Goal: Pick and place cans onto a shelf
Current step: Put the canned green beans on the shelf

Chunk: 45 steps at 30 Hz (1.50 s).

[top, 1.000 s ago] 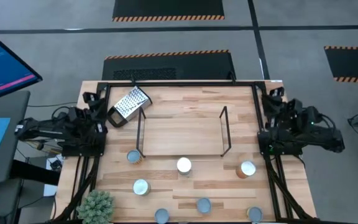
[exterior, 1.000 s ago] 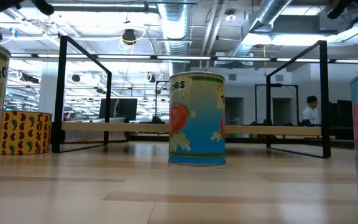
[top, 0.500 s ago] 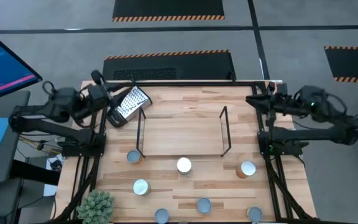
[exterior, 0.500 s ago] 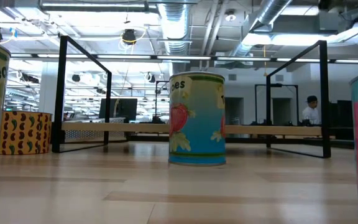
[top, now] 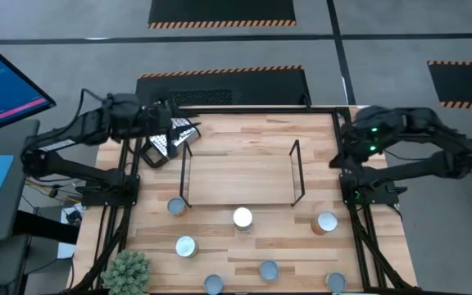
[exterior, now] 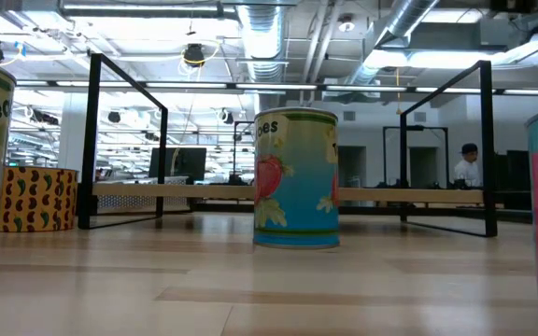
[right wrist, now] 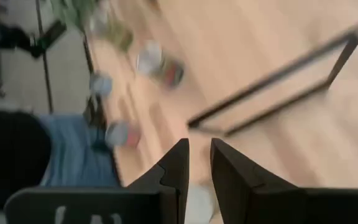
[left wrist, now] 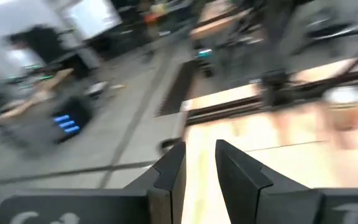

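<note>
Since half a second ago we see the left arm swing further in over the table's far left corner and the right gripper move toward the front, while the cans have not moved. On the left, the left gripper (top: 164, 115) now hangs above the grater (top: 170, 138), covering part of it where earlier the grater lay fully in sight; its fingers (left wrist: 169, 180) stand close together with a narrow gap and nothing between them. On the right, the right gripper (top: 349, 129) has come forward and lower at the table's right edge, near the shelf's right end, its fingers (right wrist: 174, 168) likewise nearly closed and empty.

The shelf (top: 240, 174) stands mid-table, bare. All seven cans sit on the wood nearer the front edge: one (top: 175, 206) just beside the shelf's left front post, one (top: 185, 246) further forward, one (top: 213, 283) at the front edge, a white-lidded one (top: 242, 217) just in front of the shelf, one (top: 268, 270), one (top: 326, 222) and one (top: 335, 281) at the right front.

The table (top: 236, 254) is light wood planks edged by a black frame, with a small green plant (top: 127, 272) at its left front corner. A blue screen (top: 2, 78) stands to the left. Across the table at can height we see a ceiling of ducts and strip lights, and a person (exterior: 465, 166) far off on the right.
</note>
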{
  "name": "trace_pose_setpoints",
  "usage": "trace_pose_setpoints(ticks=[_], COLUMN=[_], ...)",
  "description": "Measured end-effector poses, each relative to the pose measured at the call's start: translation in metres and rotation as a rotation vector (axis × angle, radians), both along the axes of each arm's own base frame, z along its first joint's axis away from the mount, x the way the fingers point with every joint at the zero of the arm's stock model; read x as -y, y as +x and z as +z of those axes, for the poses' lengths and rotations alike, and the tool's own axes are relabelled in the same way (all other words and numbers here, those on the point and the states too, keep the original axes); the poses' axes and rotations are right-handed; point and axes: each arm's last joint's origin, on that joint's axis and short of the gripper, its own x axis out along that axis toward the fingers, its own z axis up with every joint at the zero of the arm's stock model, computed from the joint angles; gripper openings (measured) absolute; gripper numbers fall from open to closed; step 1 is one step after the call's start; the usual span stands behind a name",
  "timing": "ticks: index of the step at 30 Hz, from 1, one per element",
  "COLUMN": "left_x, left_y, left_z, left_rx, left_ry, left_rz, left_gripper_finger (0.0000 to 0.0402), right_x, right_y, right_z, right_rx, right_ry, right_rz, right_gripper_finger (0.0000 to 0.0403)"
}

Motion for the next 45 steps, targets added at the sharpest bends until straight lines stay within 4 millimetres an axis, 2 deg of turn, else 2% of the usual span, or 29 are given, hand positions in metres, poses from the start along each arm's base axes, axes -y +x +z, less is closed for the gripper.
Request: trace_pose_setpoints(ticks=[3,5,8,11,17,23,26,31,39,45], left_x=[-0.012,-0.019,-0.029,-0.035,-0.031,-0.026,-0.023,-0.015,-0.002,0.001], left_y=[0.004,0.009,0.022,0.037,0.069,0.084,0.086,0.088,0.102,0.112], left_z=[-0.005,-0.011,-0.022,-0.034,-0.053,-0.065,-0.062,-0.062,-0.076,-0.088], left_rx=[-0.004,-0.033,-0.068,-0.096,-0.159,-0.193,-0.154,-0.162,-0.221,-0.26], left_ry=[-0.126,-0.211,-0.33,-0.368,-0.363,-0.424,-0.475,-0.529,-0.614,-0.665], left_rz=[-0.111,-0.121,0.008,0.164,0.101,0.088,0.085,-0.002,-0.063,-0.044], left_gripper_finger=[0.008,0.008,0.008,0.008,0.008,0.008,0.008,0.0083,0.0141,0.0195], right_x=[0.001,0.002,0.004,0.005,0.005,0.007,0.008,0.002,-0.025,-0.041], right_y=[0.01,0.019,0.031,0.036,0.039,0.039,0.04,0.041,0.038,0.039], right_z=[-0.007,-0.012,-0.018,-0.023,-0.031,-0.033,-0.044,-0.072,-0.111,-0.128], right_rx=[-0.108,-0.164,-0.219,-0.268,-0.341,-0.354,-0.414,-0.551,-0.728,-0.743], right_ry=[0.04,0.037,0.001,-0.035,-0.062,-0.096,-0.109,-0.009,0.038,0.046], right_rz=[0.0,0.01,0.07,0.15,0.237,0.217,0.175,0.104,0.176,0.184], right_gripper_finger=[0.0093,0.0093,0.0093,0.0093,0.0093,0.0093,0.0093,0.0093,0.0098,0.0144])
